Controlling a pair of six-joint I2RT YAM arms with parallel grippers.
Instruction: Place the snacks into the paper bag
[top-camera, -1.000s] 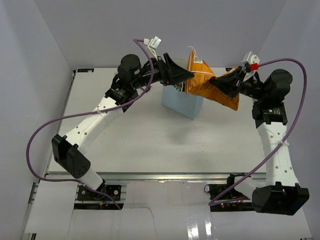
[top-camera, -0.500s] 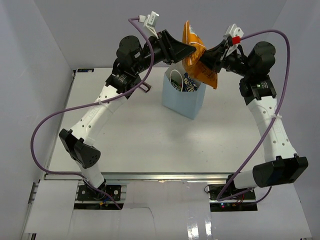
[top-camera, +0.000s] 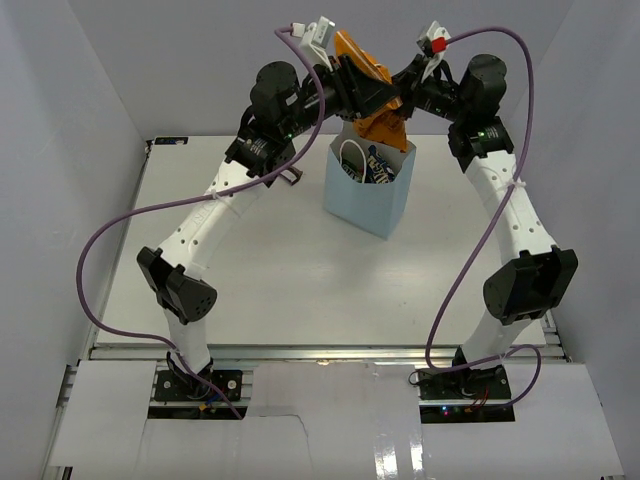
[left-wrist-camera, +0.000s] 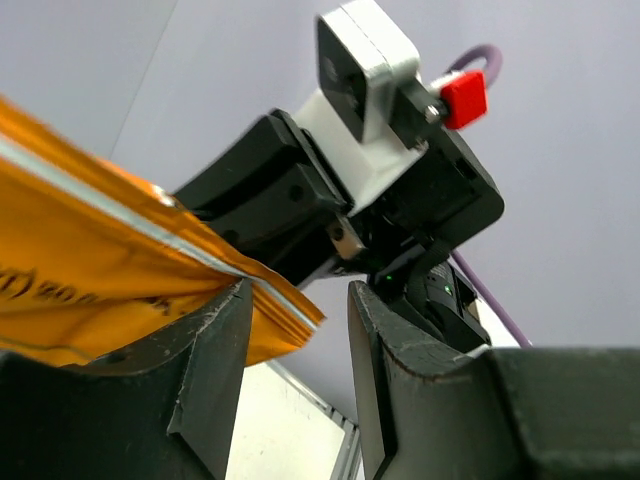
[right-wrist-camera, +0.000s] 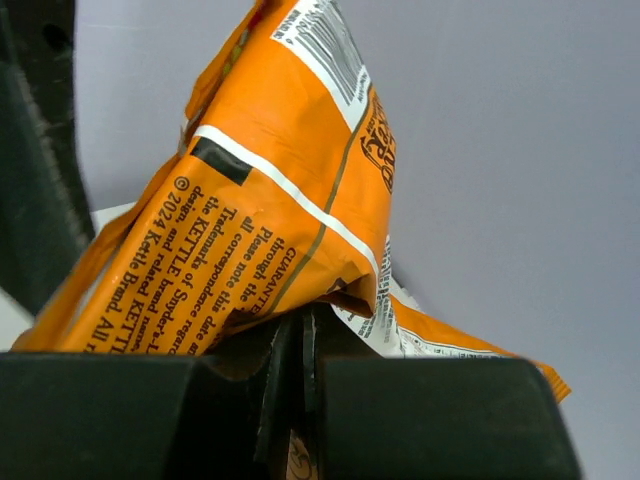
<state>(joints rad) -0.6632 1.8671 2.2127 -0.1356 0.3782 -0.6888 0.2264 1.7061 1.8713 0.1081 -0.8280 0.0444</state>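
Large orange bag (top-camera: 383, 122) over paper bag (top-camera: 365, 205), in right claw's (right-wrist-camera: 300, 345) pinch; left claw (left-wrist-camera: 298, 345) half-spread at its corner, grip unclear.

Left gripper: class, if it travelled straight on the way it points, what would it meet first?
Most likely the large orange bag, its corner at the left gripper's fingertips; just behind comes the right gripper holding it.

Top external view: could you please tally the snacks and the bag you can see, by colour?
Light-blue paper bag: 1
Orange snack bag: 1, held above the paper bag's mouth
Blue-white packet: 1, inside the paper bag
Total: 3 things visible; anything deeper in the bag is hidden.
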